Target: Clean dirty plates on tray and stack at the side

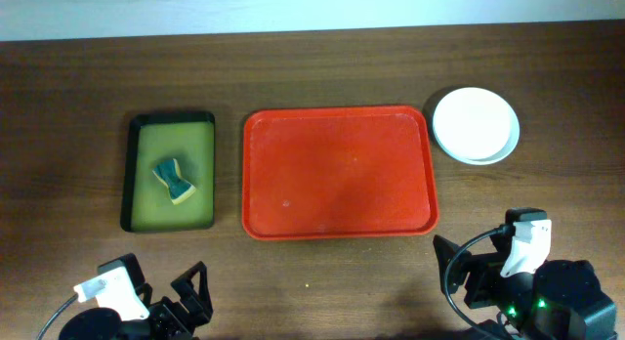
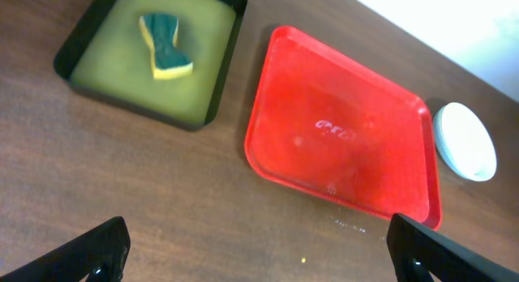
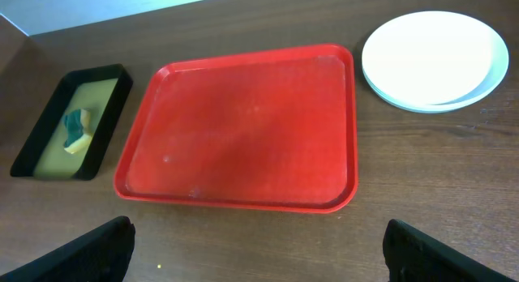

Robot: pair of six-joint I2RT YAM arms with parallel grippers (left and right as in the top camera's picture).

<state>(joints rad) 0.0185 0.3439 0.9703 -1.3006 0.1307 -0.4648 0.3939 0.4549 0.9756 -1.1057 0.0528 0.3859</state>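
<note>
The red tray [image 1: 337, 174] lies in the middle of the table with nothing on it; it also shows in the left wrist view [image 2: 340, 136] and the right wrist view [image 3: 243, 128]. The plates [image 1: 476, 125] sit in one stack on the table just right of the tray's far corner, a white one on top; the stack also shows in the right wrist view [image 3: 434, 61] and the left wrist view [image 2: 465, 142]. My left gripper [image 2: 259, 254] is open and empty near the front left edge. My right gripper [image 3: 259, 254] is open and empty near the front right.
A black-rimmed olive-green tray [image 1: 146, 213] stands left of the red tray and holds a green-and-yellow sponge [image 1: 175, 181]. Bare brown wood lies in front of the red tray.
</note>
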